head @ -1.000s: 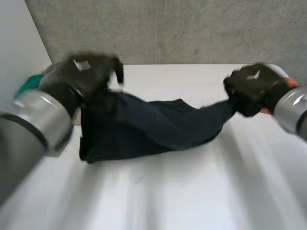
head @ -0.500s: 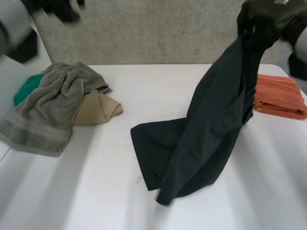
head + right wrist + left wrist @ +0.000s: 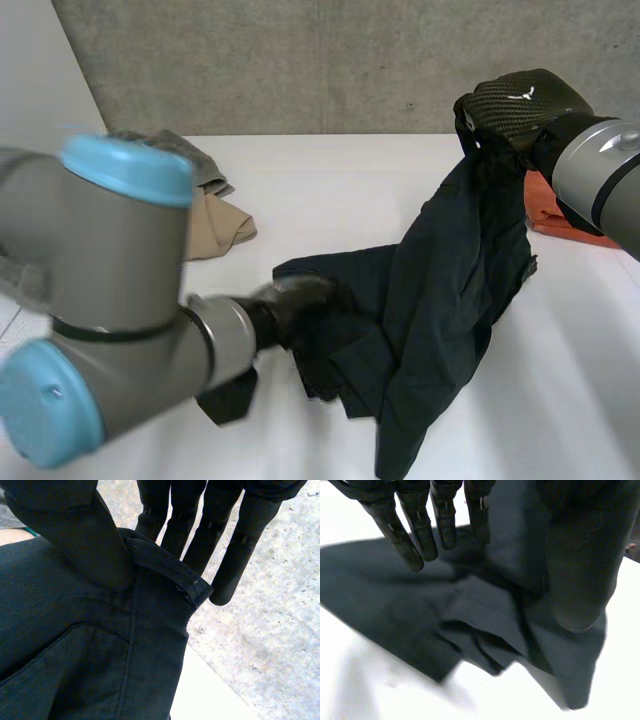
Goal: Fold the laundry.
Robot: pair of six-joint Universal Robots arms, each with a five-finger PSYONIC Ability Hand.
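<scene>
Lifting stage: right hand (image 3: 515,105) pinches dark garment (image 3: 450,270) at waistband, thumb against fingers (image 3: 190,525); lower part heaped on counter (image 3: 330,190). Left hand (image 3: 295,300) over heap, fingers (image 3: 417,530) apart, holding nothing. Next, likely: left grips free edge, spread flat.

- dark garment (image 3: 450,270): matt woven cloth, stitched seams, with a thicker band where the right hand (image 3: 515,105) pinches it
- back of the right hand: black weave pattern, slight sheen
- table (image 3: 340,190): smooth white, a bit glossy
- wall (image 3: 300,60): rough grey concrete, pitted
- orange towel (image 3: 542,212) just past the right hand: fuzzy terry, matt
</scene>
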